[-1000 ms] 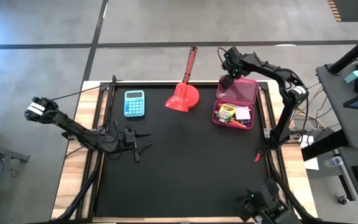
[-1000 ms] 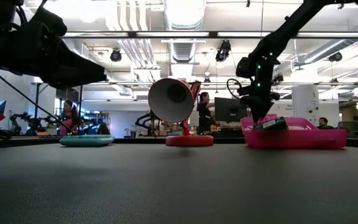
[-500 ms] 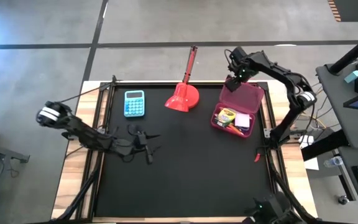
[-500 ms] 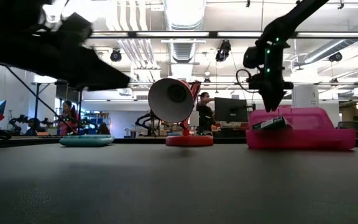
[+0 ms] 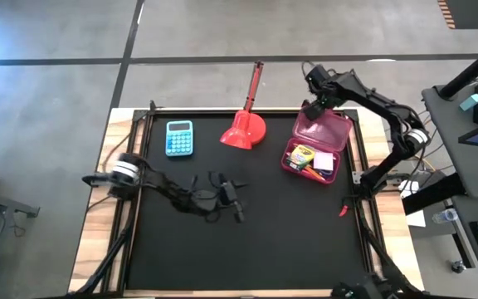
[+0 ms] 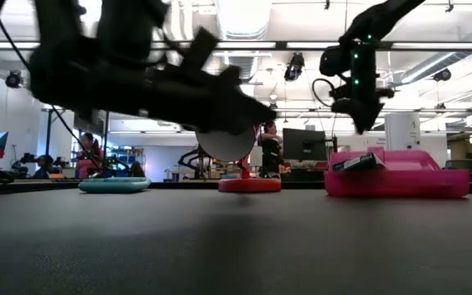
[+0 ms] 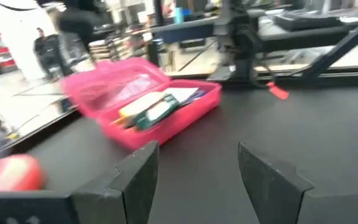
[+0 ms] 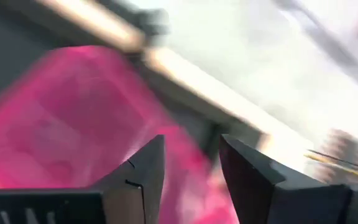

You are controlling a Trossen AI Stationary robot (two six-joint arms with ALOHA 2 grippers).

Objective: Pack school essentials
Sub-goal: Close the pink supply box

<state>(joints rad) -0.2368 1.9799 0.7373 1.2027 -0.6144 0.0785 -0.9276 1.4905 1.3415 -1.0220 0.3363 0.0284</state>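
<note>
An open pink pencil case lies at the mat's far right, and the left wrist view shows it too. In its tray are a yellow-green crayon box, a white pad and coloured pencils. My right gripper hangs open above the far left corner of the lid, clear of it, as the low view shows. My left gripper is open and level over the middle of the mat, pointing at the case, with nothing between its fingers.
A light-blue calculator and a red desk lamp stand along the far edge. A small red piece lies near the mat's right edge. Bare black mat stretches between my left gripper and the case.
My left gripper has swept low over the mat from the left side toward the middle and the pink case. My right gripper has risen off the case's lid and drifted toward the far edge. The case has turned a little on the mat.
</note>
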